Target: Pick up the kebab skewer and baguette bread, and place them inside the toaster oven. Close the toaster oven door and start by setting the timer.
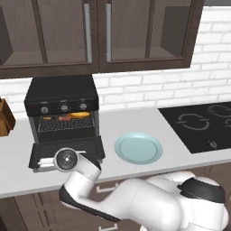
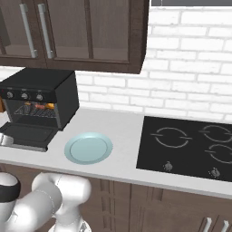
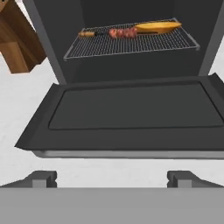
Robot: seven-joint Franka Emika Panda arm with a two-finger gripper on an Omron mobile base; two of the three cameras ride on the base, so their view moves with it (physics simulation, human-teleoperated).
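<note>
The black toaster oven (image 1: 61, 97) stands on the counter with its door (image 1: 67, 151) folded down flat. On its wire rack (image 3: 131, 43) lie the kebab skewer (image 3: 118, 33) and, just right of it, the golden baguette bread (image 3: 157, 27); both also show in the left base view, skewer (image 1: 63, 118) and baguette (image 1: 81, 114). My gripper (image 3: 111, 178) is open and empty, low in front of the door's (image 3: 131, 113) grey edge bar, looking into the oven. The two fingertips (image 3: 41, 177) stand wide apart, below the bar and clear of it.
An empty pale blue plate (image 1: 138, 147) lies right of the oven. A brown wooden block (image 3: 17, 43) stands at the oven's left. A black cooktop (image 2: 190, 145) fills the counter's right part. Dark wall cabinets (image 1: 97, 34) hang above the oven.
</note>
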